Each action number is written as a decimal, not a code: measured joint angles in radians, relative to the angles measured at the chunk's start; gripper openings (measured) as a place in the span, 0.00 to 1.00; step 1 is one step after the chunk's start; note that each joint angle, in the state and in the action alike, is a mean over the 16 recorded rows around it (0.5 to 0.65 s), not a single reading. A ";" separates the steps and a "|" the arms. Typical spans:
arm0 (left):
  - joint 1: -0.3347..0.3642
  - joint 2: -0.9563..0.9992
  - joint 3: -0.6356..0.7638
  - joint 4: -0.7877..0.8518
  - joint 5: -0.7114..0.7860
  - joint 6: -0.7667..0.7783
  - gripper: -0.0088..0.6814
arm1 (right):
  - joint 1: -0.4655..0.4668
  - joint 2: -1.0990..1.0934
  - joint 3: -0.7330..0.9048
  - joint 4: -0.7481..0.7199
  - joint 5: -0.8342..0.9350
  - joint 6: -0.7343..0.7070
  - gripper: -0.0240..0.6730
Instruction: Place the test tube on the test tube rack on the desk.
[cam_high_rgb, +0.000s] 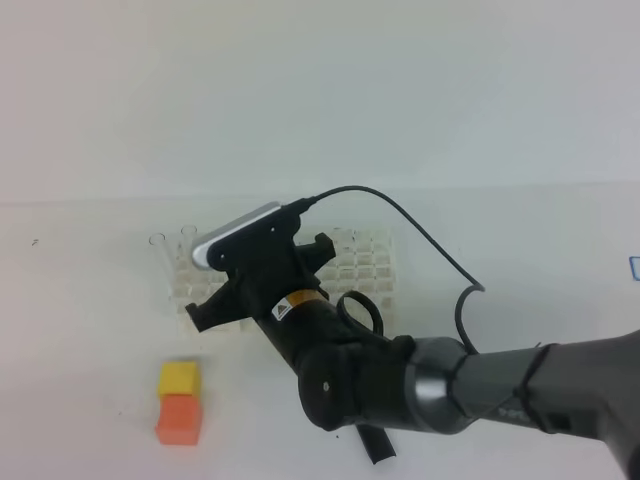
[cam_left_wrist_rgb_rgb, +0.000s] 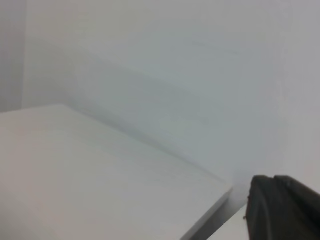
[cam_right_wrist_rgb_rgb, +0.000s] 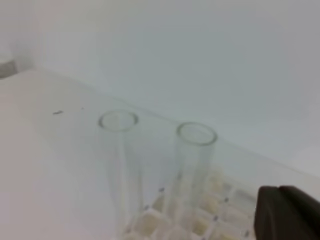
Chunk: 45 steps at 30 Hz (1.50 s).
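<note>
My right gripper (cam_high_rgb: 200, 315) hangs over the rack's (cam_high_rgb: 365, 268) left end, jaws open; whether anything sits between them I cannot tell, since the wrist view shows only a dark finger (cam_right_wrist_rgb_rgb: 287, 212) at the corner. Two clear tubes stand upright in the rack's left holes; the nearer tube (cam_right_wrist_rgb_rgb: 192, 170) is just beside me. It looks light, stiff, slick and breakable, so I would pinch it gently just below the rim. My left gripper (cam_left_wrist_rgb_rgb: 282, 207) is open too, holding nothing, away over the bare desk (cam_left_wrist_rgb_rgb: 100, 175).
</note>
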<state>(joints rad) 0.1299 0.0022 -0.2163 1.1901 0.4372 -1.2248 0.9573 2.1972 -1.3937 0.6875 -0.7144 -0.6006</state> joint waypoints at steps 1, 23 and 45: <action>0.007 -0.002 0.000 0.001 0.000 0.000 0.01 | 0.000 0.003 -0.002 -0.005 0.007 -0.001 0.03; 0.022 -0.008 0.009 0.006 -0.046 0.000 0.01 | 0.015 0.022 -0.039 -0.082 0.049 -0.064 0.03; 0.022 -0.023 0.182 0.002 -0.326 0.000 0.01 | 0.010 -0.321 0.134 0.002 -0.133 -0.324 0.03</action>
<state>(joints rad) 0.1515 -0.0208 -0.0347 1.1919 0.1112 -1.2248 0.9671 1.8760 -1.2596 0.6894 -0.8475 -0.9248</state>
